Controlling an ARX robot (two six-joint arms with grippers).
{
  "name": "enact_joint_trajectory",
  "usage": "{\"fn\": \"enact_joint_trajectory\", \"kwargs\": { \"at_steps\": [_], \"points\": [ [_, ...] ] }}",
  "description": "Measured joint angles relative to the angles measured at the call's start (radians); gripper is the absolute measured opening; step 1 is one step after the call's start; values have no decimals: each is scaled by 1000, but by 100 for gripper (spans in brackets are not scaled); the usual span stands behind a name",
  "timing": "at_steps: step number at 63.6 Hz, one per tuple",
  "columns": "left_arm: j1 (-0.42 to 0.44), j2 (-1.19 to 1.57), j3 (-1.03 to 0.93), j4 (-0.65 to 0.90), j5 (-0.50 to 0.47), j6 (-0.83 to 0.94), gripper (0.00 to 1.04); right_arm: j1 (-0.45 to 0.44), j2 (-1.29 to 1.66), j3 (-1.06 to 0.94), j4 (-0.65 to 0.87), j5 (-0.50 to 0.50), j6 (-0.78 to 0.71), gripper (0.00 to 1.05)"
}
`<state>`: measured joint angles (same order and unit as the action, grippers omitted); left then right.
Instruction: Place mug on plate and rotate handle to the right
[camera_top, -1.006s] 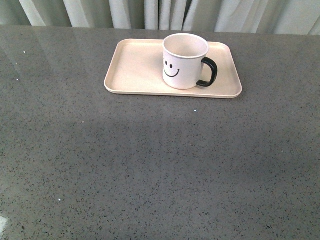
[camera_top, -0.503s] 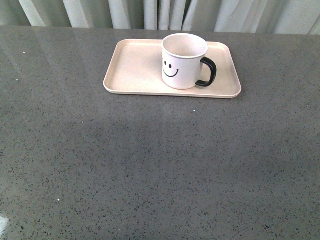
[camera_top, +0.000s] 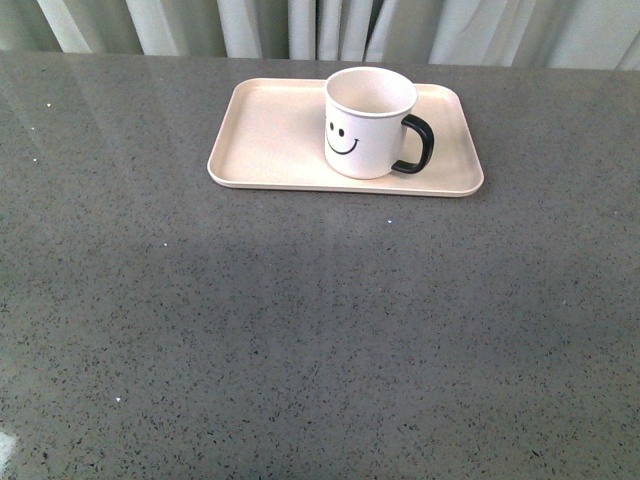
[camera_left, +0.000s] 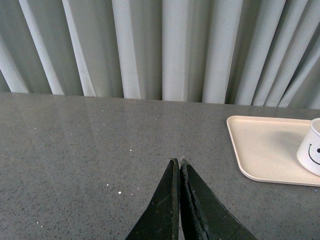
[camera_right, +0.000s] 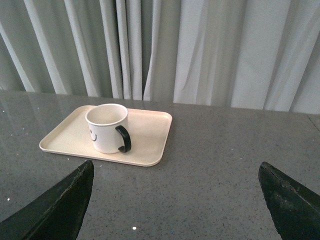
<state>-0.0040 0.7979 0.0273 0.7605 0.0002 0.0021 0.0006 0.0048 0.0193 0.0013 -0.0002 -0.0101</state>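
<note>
Two grippers, both well apart from the mug (camera_top: 368, 125) on the plate (camera_top: 270, 140)
Mug upright, handle (camera_top: 420, 145) toward the robot's right; it lies ahead of the right gripper (camera_right: 175, 167), whose jaws are spread wide and empty, and that arm looks nearer. Left gripper (camera_left: 179, 165) is pressed closed on nothing, plate ahead and to its right. No writing, only a printed smiley

The left gripper (camera_left: 179, 162) hangs over the grey speckled table (camera_left: 90, 145), its two dark fingers pressed together with nothing between them. Farther off and to the right lies the pale plate (camera_left: 260, 150), cut by the frame edge, with the white mug (camera_left: 311, 152) standing on it. Pleated curtain (camera_left: 150, 45) hangs behind the table's far edge
</note>
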Motion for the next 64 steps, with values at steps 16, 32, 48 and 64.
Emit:
{"fn": "enact_joint_trajectory", "kwargs": {
  "at_steps": [16,32,48,64],
  "points": [
    [0,-206,-14,-182,0,0,1,0,0,0,0,0,0,96],
    [0,-370,-14,-335,0,0,1,0,0,0,0,0,0,96],
    [0,-485,-14,-446,0,0,1,0,0,0,0,0,0,96],
    [0,-569,-14,-530,0,0,1,0,0,0,0,0,0,96]
  ]
}}
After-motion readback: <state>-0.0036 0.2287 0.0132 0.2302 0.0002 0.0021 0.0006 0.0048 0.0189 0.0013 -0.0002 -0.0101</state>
